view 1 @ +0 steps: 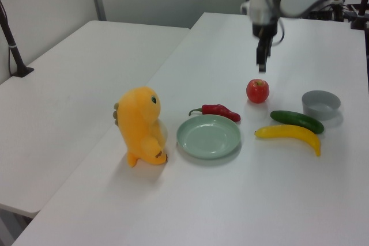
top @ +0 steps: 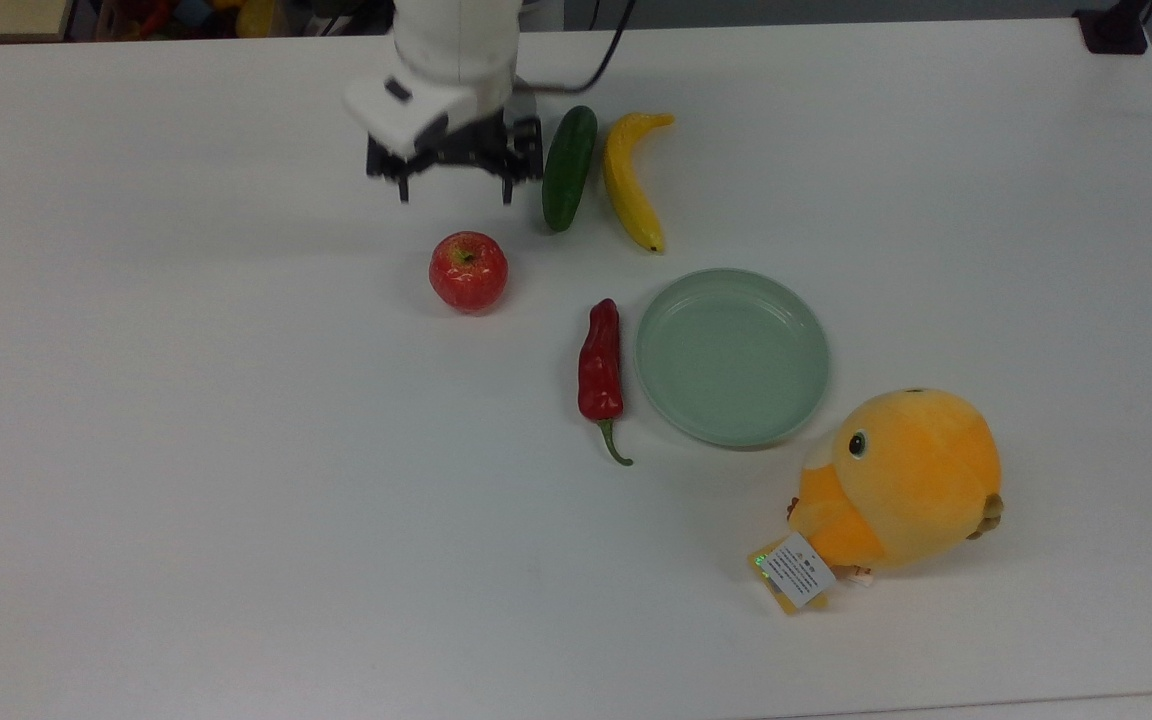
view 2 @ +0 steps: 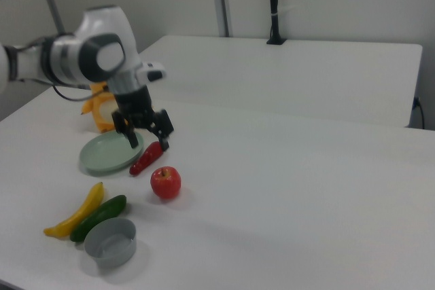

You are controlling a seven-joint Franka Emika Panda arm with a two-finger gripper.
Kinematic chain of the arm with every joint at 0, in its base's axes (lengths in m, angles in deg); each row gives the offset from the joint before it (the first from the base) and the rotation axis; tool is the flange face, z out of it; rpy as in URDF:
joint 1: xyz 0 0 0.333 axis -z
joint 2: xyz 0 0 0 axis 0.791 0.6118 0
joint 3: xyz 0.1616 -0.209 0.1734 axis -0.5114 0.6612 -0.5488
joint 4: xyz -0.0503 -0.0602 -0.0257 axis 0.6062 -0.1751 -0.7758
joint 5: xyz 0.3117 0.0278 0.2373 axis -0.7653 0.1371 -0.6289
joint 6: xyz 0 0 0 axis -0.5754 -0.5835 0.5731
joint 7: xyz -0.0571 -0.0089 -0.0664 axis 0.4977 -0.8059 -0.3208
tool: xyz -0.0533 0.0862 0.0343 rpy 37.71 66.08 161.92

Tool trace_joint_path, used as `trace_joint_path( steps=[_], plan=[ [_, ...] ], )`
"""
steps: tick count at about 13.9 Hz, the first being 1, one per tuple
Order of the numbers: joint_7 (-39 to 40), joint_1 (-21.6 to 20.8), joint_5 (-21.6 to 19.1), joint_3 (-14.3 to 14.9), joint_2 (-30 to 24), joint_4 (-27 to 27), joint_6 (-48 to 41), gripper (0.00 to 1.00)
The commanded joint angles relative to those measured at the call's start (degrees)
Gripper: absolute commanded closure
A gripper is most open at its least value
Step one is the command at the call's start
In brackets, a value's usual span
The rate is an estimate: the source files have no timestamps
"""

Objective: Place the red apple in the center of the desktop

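Observation:
The red apple (top: 468, 271) (view 1: 258, 91) (view 2: 165, 182) rests by itself on the white desktop (top: 236, 450) (view 1: 277, 188) (view 2: 292, 188), stem dimple up. My gripper (top: 454, 195) (view 1: 262, 67) (view 2: 148, 142) hangs in the air above the apple, well apart from it. Its two fingers stand wide apart, open, with nothing between them.
A green cucumber (top: 569, 167) and a yellow banana (top: 630, 180) lie on the top view's right of the gripper. A red chili pepper (top: 600, 368), a pale-green plate (top: 732, 355) and an orange plush toy (top: 898, 482) sit further right. A grey bowl (view 1: 321, 103) (view 2: 110, 241) stands beyond the cucumber.

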Motion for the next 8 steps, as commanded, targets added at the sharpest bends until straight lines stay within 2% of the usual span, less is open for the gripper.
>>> trace_joint_path(
  steps=[1,4,8],
  plan=[
    [-3.80,-0.09,-5.95,0.34,-9.50,1.66,-2.26,0.00],
    [-5.73,0.00,-9.05,0.69,-9.69,-2.98,-2.78,0.00],
    [-13.19,-0.71,-9.40,0.69,-9.34,-5.45,-2.34,0.00]
  ],
)
